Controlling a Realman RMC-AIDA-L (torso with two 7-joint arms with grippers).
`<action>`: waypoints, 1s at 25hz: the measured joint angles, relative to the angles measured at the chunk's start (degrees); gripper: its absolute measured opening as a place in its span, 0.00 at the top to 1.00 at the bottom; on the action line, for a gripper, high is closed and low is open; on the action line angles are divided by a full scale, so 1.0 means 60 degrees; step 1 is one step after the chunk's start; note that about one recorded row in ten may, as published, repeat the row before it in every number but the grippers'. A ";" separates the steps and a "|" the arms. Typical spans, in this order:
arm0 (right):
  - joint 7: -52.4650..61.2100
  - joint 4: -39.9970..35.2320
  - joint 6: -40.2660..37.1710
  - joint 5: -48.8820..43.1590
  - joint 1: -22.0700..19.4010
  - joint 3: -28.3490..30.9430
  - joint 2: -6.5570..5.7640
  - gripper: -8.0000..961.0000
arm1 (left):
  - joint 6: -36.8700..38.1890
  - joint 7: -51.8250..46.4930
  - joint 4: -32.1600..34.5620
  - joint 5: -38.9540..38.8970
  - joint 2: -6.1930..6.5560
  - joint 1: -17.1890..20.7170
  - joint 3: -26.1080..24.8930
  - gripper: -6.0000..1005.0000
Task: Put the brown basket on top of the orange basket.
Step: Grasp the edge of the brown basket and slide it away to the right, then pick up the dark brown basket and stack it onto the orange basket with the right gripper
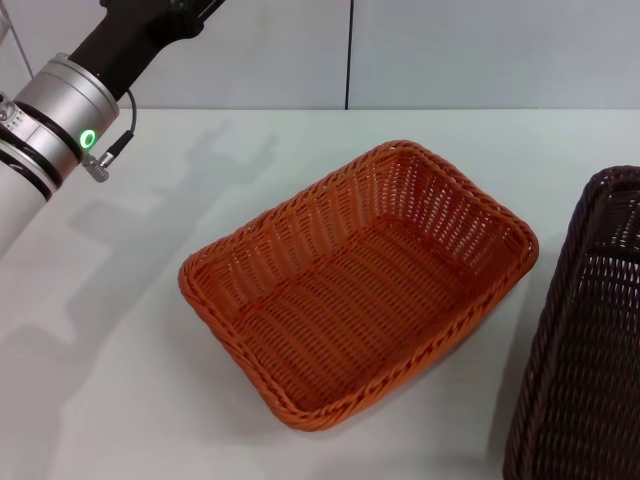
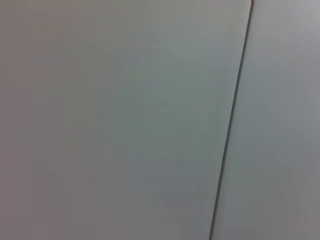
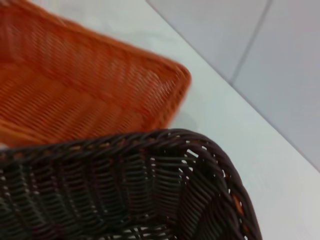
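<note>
The orange basket [image 1: 360, 285] stands empty in the middle of the white table, turned at an angle. The brown basket [image 1: 590, 340] is at the right edge of the head view, cut off by the frame, right beside the orange one; I cannot tell whether it rests on the table. In the right wrist view the brown basket's rim [image 3: 135, 145] is very close and the orange basket [image 3: 75, 90] lies just beyond it. My left arm [image 1: 60, 110] is raised at the upper left, its gripper out of frame. My right gripper shows in no view.
The white table [image 1: 120, 380] stretches to the left and front of the orange basket. A pale wall with a dark vertical seam [image 1: 349, 55] stands behind the table. The left wrist view shows only that wall [image 2: 125, 120].
</note>
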 joint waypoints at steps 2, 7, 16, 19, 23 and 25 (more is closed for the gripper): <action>-0.0001 -0.0055 0.0166 0.0129 -0.0034 0.0002 -0.0031 0.71 | 0.0008 0.0098 -0.0001 0.0000 0.0001 0.0015 -0.0040 0.19; 0.0033 -0.0573 0.0765 0.0368 -0.0095 0.0080 0.0008 0.73 | 0.0012 0.0168 -0.0013 0.0004 0.0015 0.0021 -0.0143 0.19; 0.0327 -0.1073 0.1589 0.2547 0.0023 -0.0727 -0.0128 0.77 | 0.0038 0.0498 -0.0090 0.0006 0.0004 -0.0063 -0.0365 0.19; 0.0287 -0.0913 0.1615 0.3363 0.0177 -0.1099 -0.0262 0.79 | 0.0052 0.0512 -0.0105 0.0006 0.0011 -0.0087 -0.0381 0.19; 0.0284 -0.0684 0.1515 0.3847 0.0459 -0.1154 -0.0323 0.81 | 0.0061 0.0532 -0.0105 0.0003 0.0017 -0.0093 -0.0386 0.19; 0.0221 -0.0662 0.1352 0.3849 0.0575 -0.1086 -0.0253 0.81 | 0.0066 0.0537 -0.0105 0.0003 0.0017 -0.0085 -0.0388 0.19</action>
